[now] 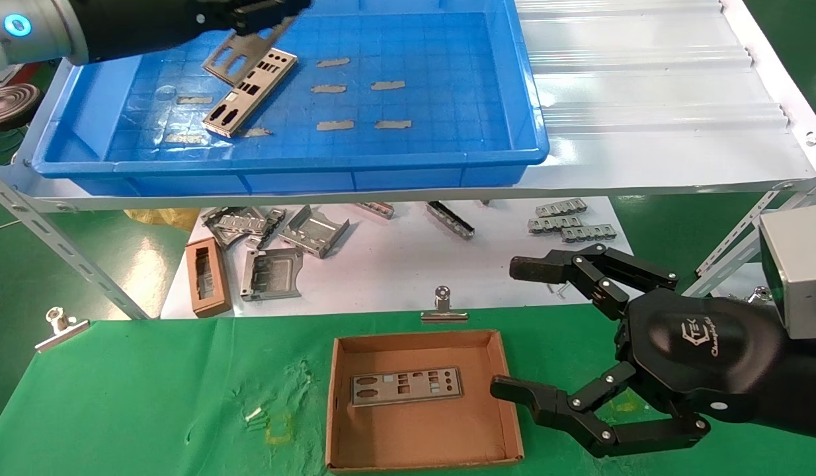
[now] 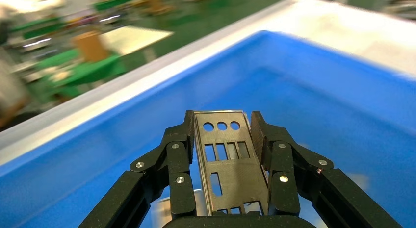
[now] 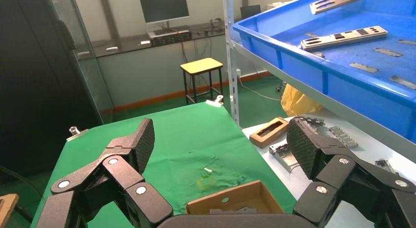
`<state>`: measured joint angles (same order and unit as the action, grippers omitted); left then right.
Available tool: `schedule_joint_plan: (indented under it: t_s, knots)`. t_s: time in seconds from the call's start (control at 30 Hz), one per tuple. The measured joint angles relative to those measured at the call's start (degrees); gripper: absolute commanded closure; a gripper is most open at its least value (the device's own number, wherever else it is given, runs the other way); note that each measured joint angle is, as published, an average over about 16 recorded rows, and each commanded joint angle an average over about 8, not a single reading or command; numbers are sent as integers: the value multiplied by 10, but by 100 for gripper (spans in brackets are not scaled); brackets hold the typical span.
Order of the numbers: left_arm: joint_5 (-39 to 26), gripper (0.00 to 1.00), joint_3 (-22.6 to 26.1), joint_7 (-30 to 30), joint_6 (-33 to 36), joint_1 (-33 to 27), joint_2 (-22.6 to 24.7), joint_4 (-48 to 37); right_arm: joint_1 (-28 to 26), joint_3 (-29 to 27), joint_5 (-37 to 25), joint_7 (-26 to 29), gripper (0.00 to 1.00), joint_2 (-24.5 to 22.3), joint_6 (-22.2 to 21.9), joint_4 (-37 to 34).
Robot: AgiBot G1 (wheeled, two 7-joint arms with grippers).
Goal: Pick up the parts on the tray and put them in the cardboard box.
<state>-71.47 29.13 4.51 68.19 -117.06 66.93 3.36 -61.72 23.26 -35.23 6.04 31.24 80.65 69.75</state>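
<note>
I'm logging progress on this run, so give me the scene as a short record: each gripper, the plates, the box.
left gripper: over the tray, shut on held plate, lifted off the floor
right gripper: open, empty, beside the box above the green cloth
plate in tray: one, lying flat, near the left gripper
plate in box: one, lying flat
strips: several small grey ones scattered on the tray floor
</note>
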Motion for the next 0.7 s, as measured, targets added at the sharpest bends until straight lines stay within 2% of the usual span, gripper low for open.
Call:
schedule_joint_plan:
  t_s: [0.33,0.5,0.7]
  knots:
    - [12,100,18,-3,201,15,-30,67,0,0,0,0,0,0,0,0]
    - [50,100,53,-29,237,51,-57,168,0,0,0,0,0,0,0,0]
    - [117,100,117,-71,237,106,-103,319,0,0,0,0,0,0,0,0]
